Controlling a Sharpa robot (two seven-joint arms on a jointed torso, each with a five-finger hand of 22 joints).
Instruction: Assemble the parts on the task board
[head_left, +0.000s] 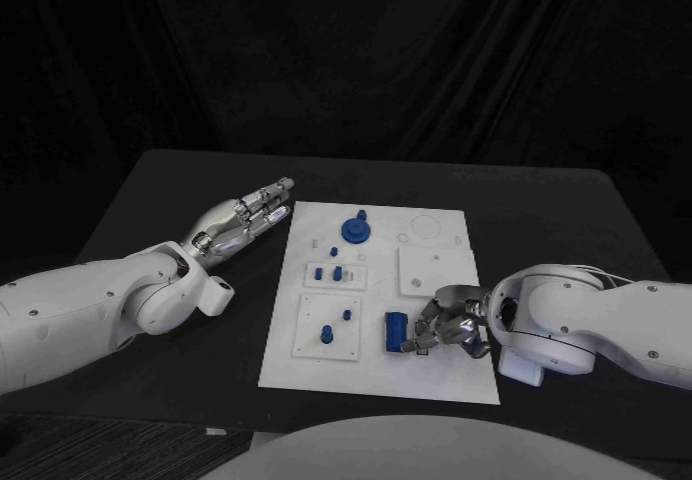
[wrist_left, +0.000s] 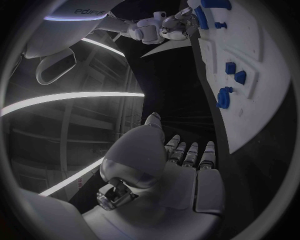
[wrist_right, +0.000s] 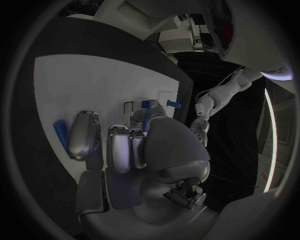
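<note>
A black table (head_left: 173, 190) stands before a black curtain (head_left: 346, 70), and the white board (head_left: 433, 375) lies lengthwise in its middle. The board carries several raised white squares. A round blue part (head_left: 355, 231) sits near its far end, small blue pegs (head_left: 329, 271) stand on a square below that, and more pegs (head_left: 327, 333) stand on the near left square. An oblong blue part (head_left: 395, 331) lies near the board's near right area.

The left hand (head_left: 241, 217) rests off the board, just beside its far left edge, fingers straight, side by side and holding nothing. In the left wrist view those fingers (wrist_left: 190, 154) lie flat over the dark table, with the board's edge alongside.

The right hand (head_left: 451, 320) sits over the board's near right part, fingers curled down, just beside the oblong part. In the right wrist view its fingers (wrist_right: 84, 135) bend toward the white surface, with a blue part (wrist_right: 60, 131) beside them. Whether they grip anything I cannot tell.
</note>
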